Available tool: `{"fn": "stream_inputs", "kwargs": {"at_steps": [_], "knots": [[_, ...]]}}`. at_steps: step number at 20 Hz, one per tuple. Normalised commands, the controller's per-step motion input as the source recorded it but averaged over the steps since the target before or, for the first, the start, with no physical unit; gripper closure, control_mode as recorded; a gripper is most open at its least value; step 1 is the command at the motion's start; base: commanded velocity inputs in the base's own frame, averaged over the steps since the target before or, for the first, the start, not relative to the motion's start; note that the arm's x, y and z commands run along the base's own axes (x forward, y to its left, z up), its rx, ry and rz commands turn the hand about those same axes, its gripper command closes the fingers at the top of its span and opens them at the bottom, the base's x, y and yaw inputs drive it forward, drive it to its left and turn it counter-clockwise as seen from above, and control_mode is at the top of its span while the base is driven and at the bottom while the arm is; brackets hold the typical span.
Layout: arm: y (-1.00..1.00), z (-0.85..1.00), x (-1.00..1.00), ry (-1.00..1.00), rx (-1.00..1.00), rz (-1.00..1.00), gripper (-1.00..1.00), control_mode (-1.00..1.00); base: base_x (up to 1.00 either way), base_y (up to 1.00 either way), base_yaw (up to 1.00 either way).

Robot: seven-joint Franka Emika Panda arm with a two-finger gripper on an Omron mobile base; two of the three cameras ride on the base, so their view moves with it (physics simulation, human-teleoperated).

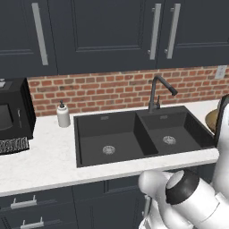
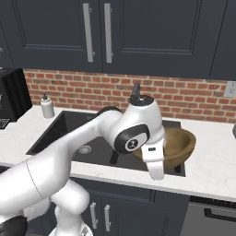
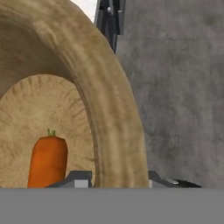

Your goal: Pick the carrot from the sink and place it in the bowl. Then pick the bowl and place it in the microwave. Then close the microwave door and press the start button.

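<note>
The wooden bowl (image 2: 177, 147) is held in the air near the right end of the black sink (image 1: 134, 134), with the orange carrot (image 3: 47, 162) lying inside it. In the hand view the jaws straddle the bowl's rim – one finger inside, one outside – clamped on its wall.

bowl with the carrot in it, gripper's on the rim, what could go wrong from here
The gripper pinches only one side of the bowl rim, so the bowl may tilt or slip while held up. The carrot lies loose inside and could roll out if it tips. The bowl hangs in the air close to the sink edge, so a slip might drop it in.
</note>
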Motion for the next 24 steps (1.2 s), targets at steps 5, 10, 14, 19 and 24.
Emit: {"fn": "stream_inputs", "kwargs": {"at_steps": [5, 10, 14, 19, 24], "knots": [[0.67, 0.28, -0.47, -0.07, 0.05, -0.01, 1.0, -1.0, 0.0, 0.0, 0.0], [0.74, 0.26, -0.38, -0.14, 0.05, 0.0, 1.0, -1.0, 0.0, 0.0, 0.0], [0.72, 0.34, -0.35, -0.06, 0.08, 0.0, 1.0, -1.0, 0.0, 0.0, 0.0], [0.73, 0.6, -0.37, 0.0, 0.07, 0.0, 1.0, -1.0, 0.0, 0.0, 0.0], [0.62, 0.71, -0.27, 0.0, 0.04, 0.0, 1.0, -1.0, 0.0, 0.0, 0.0]]}}
